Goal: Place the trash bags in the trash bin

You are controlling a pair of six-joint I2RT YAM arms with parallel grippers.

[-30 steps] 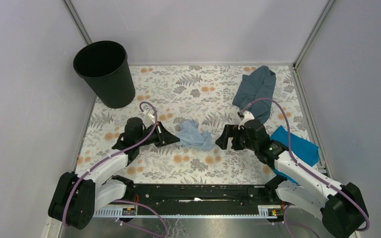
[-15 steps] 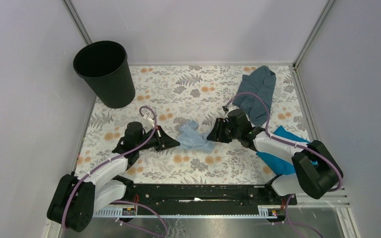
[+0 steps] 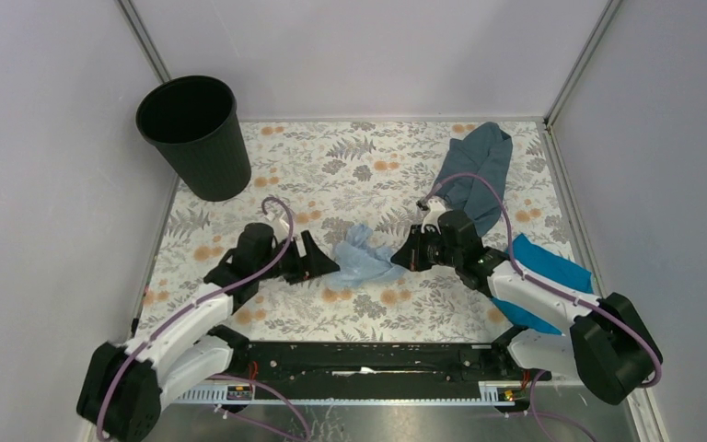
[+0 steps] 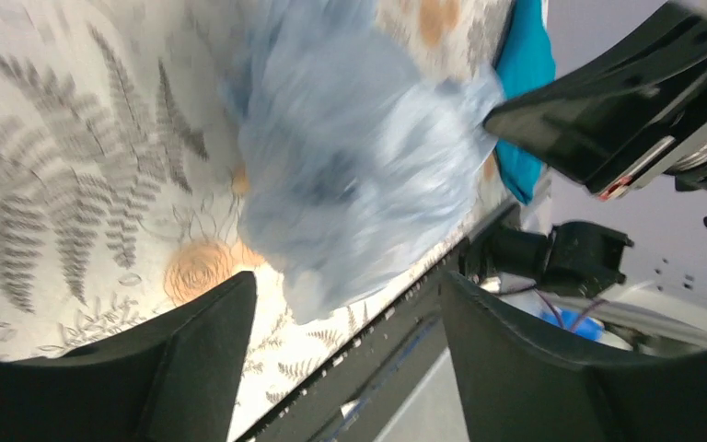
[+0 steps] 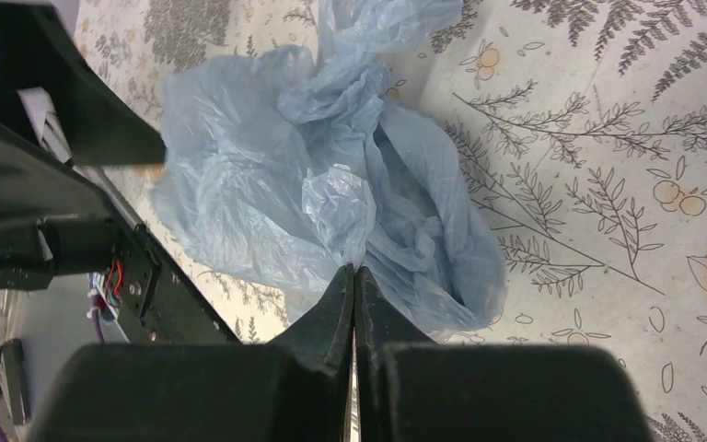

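My left pincer (image 3: 318, 259) has just let go and stands spread. My right pincer (image 3: 406, 257) has clenched on the trash bag (image 3: 361, 261) at its 3 o'clock edge. The bag lies crumpled between them, and the black bin (image 3: 193, 138) sits well apart at 10 o'clock, so I judge the carry will fall to my left.

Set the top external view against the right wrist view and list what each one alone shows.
Top external only: the trash bin, the grey-blue cloth, the bright blue cloth. Right wrist only: how the right gripper pinches shut on a fold of the trash bag. Both: the trash bag, the right gripper and the floral tabletop.
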